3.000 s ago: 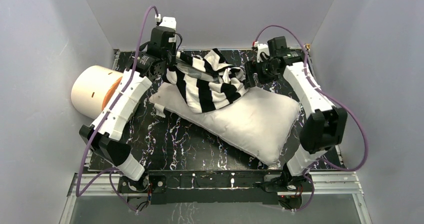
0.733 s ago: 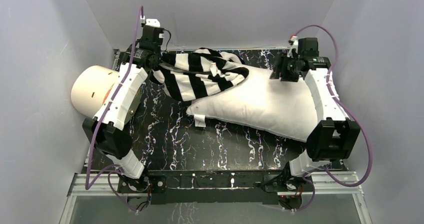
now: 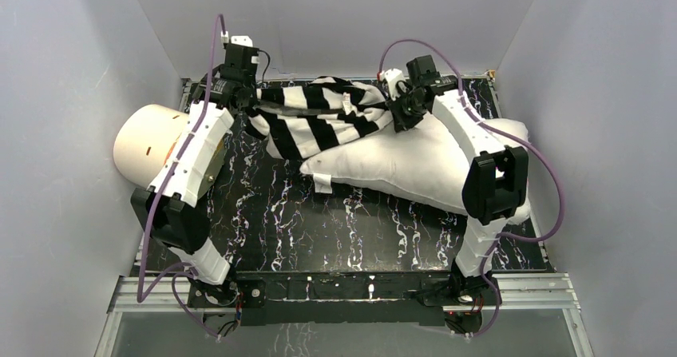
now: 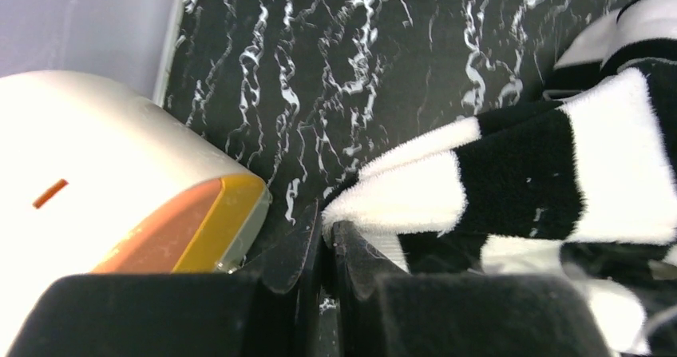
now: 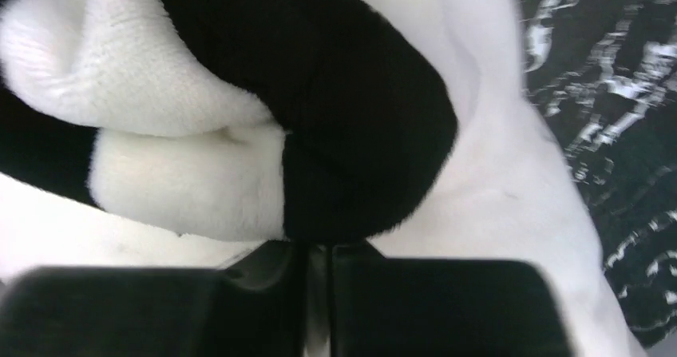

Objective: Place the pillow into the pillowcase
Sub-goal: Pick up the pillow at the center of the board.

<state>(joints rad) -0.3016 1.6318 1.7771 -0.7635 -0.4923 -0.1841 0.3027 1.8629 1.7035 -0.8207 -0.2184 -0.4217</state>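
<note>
The white pillow (image 3: 399,165) lies across the right half of the black marbled table (image 3: 319,229), its left end under the striped pillowcase (image 3: 319,117). The pillowcase is stretched along the back between both grippers. My left gripper (image 3: 249,105) is shut on its left edge; in the left wrist view the jaws (image 4: 326,225) pinch a white stripe of the pillowcase (image 4: 519,173). My right gripper (image 3: 397,111) is at its right end, over the pillow. In the right wrist view its jaws (image 5: 318,245) stand nearly together on the pillowcase fold (image 5: 359,117), with the pillow (image 5: 511,189) beneath.
A cream cylinder with an orange face (image 3: 148,145) lies at the table's left edge, close beside my left arm, and shows in the left wrist view (image 4: 88,157). Grey walls enclose the table on three sides. My right forearm crosses over the pillow's right end.
My right gripper has swung left from above the pillow's far right part to the pillowcase's right end and closed there. The left gripper has kept its hold and barely moved.
</note>
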